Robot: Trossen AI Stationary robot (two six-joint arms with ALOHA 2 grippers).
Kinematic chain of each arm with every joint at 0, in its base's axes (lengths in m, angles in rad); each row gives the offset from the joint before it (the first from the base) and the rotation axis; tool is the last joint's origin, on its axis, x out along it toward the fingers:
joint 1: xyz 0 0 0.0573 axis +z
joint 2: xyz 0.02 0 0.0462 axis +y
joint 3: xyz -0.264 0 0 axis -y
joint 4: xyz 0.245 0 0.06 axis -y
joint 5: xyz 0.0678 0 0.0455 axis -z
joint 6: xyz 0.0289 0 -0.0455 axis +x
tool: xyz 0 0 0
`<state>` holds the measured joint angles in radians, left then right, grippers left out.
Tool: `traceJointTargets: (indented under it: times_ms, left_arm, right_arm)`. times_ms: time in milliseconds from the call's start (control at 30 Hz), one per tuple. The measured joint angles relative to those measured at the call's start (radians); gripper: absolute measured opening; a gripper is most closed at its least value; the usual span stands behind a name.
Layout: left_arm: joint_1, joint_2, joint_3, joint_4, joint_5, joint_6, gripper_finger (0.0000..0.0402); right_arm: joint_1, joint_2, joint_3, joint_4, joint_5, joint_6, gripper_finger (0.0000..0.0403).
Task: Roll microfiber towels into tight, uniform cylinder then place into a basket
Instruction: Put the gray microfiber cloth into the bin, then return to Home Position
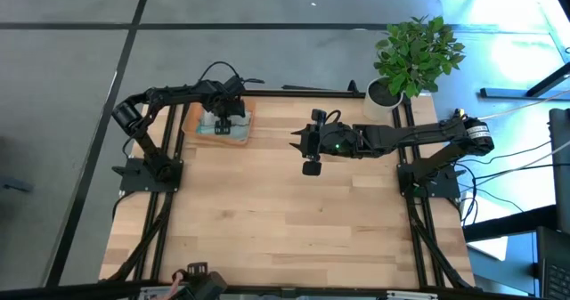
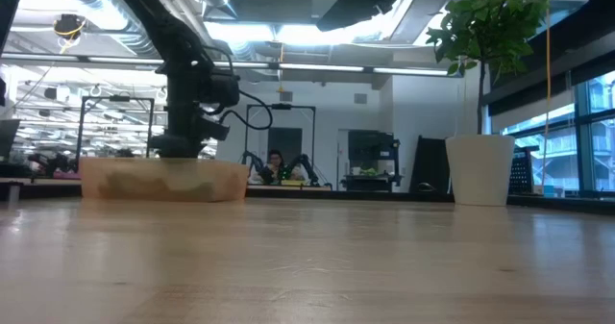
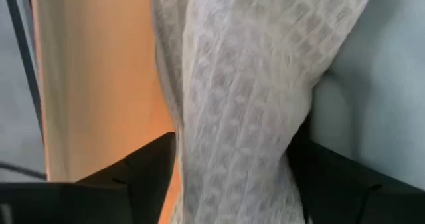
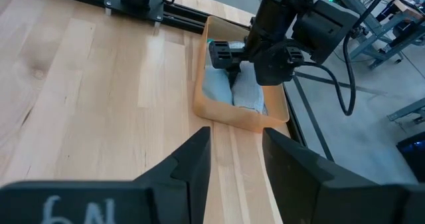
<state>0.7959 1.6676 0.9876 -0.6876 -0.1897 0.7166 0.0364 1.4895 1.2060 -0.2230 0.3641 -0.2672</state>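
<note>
- Overhead, the left gripper (image 1: pixel 224 120) sits down inside the basket (image 1: pixel 191 120), at the table's (image 1: pixel 285 220) far left corner.
- Its fingers (image 3: pixel 143 164) straddle the rolled grey-green towel (image 3: pixel 246 104); the waffle-textured roll fills the gap between them. A sliver of gap shows between the finger and the cloth on one side, so the jaws look parted, yet whether they press the roll cannot be told.
- Beside that roll lies the teal towel (image 4: pixel 217 84), also rolled and inside the basket, lying alongside the grey-green one and touching it.
- Both rolls run lengthwise along the basket, whose orange wall shows close to the left fingers in the left wrist view.
- From table height, the basket appears as a low orange band with the left arm (image 2: pixel 187 74) coming down into it from above.
- Over the middle of the table's far half hovers the right gripper (image 1: pixel 311 150), well apart from the basket, pointing toward it.
- Its fingers (image 4: pixel 192 161) stand partly apart with only bare wood showing between them; they hold nothing.
- A white plant pot (image 1: pixel 385 95) with a leafy plant (image 1: pixel 419 51) stands at the table's far right corner, behind the right arm.
- Beyond the table, a person (image 2: pixel 277 165) sits far back in the room.
</note>
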Motion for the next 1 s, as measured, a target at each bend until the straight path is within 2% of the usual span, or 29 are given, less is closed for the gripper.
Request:
traceJointTargets:
  times_ms: [167,333,467,533,667,900,967,1000]
  left_arm:
    - [0.000,0.001,0.051,-0.072,-0.010,-0.063,0.0306]
    - [0.000,0.001,0.115,-0.148,-0.010,-0.103,0.0315]
    - [0.000,-0.022,0.135,-0.159,0.030,-0.186,0.0316]
    - [0.000,-0.057,0.136,-0.159,0.082,-0.190,0.0316]
    - [0.000,-0.166,0.136,-0.160,0.269,-0.209,0.0316]
    - [-0.001,-0.388,0.123,-0.161,0.813,-0.213,0.0316]
    - [-0.008,-0.435,0.123,-0.161,0.913,-0.212,0.0316]
    - [-0.018,-0.455,0.123,-0.161,0.930,-0.211,0.0316]
  right_arm:
    - [0.000,0.000,0.000,0.000,0.000,0.000,0.0138]
    - [0.000,0.000,0.000,0.000,0.000,0.000,0.0138]
    - [0.000,0.000,0.000,0.000,0.000,0.000,0.0138]
    - [0.000,0.000,0.000,0.000,0.000,0.000,0.0138]
    - [0.000,0.000,0.000,0.001,0.000,0.000,0.0138]
    - [0.000,0.000,0.000,0.002,0.000,0.000,0.0138]
    - [0.000,0.000,0.000,0.002,0.000,0.000,0.0138]
    - [0.000,0.000,0.000,0.002,0.000,0.000,0.0138]
